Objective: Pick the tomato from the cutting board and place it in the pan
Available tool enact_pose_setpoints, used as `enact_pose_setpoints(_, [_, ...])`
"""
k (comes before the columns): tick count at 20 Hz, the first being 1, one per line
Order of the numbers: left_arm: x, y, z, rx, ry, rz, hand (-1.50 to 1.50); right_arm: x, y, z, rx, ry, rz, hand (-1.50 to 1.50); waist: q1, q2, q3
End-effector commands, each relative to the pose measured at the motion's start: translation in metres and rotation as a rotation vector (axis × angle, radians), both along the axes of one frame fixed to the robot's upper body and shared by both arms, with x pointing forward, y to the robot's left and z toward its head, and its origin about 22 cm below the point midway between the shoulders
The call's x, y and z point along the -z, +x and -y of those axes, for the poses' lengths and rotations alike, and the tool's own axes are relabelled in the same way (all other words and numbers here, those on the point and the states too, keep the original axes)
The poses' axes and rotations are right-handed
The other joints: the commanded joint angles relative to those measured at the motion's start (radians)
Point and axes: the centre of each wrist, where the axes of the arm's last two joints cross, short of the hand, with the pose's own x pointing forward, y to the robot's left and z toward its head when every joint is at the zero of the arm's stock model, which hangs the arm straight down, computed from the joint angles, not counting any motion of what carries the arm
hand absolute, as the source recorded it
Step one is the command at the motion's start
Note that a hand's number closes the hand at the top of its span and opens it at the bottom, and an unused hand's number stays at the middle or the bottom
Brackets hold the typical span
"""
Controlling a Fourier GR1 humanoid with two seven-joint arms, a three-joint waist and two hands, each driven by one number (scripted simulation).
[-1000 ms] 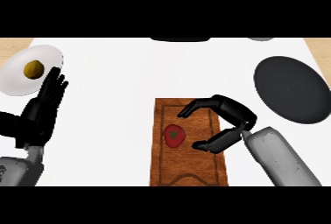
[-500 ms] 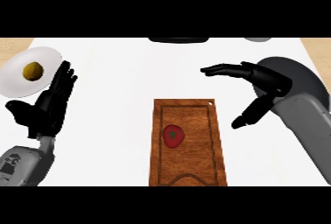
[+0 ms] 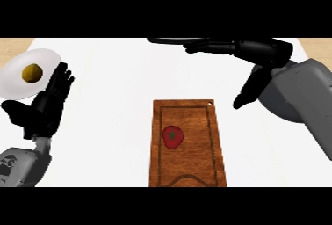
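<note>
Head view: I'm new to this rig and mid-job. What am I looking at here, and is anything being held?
This is the view from the robot's head, looking steeply down at a white counter. The grey forearms with black hands are the robot's own. The left robot hand rests open at the left, fingers up, beside a white plate that carries a small yellowish item. The right robot hand is raised at the upper right, fingers spread and holding nothing. The tomato lies on the wooden cutting board in the middle, untouched. I cannot make out the pan for certain in this picture.
</note>
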Motion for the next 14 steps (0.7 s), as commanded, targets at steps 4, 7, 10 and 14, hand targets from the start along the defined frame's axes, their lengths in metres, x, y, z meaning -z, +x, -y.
enact_pose_setpoints(4, [0.016, 0.0, 0.033, -0.017, -0.014, 0.001, 0.0, 0.002, -0.016, -0.063, -0.085, -0.028, -0.001, -1.5, -0.013, -0.003, 0.0])
enact_pose_setpoints(7, [0.013, -0.002, -0.011, -0.017, -0.005, 0.006, 0.0, 0.001, -0.026, -0.067, -0.142, -0.053, -0.046, -1.5, -0.016, -0.005, 0.0])
enact_pose_setpoints(10, [0.007, -0.002, 0.011, -0.01, -0.022, -0.015, 0.0, -0.003, -0.03, -0.084, -0.216, -0.055, -0.101, -1.5, -0.014, -0.005, 0.0])
enact_pose_setpoints(14, [0.022, -0.014, 0.008, -0.007, -0.018, -0.001, 0.0, 0.013, -0.055, -0.074, -0.204, -0.108, -0.081, -1.5, -0.015, -0.004, 0.0])
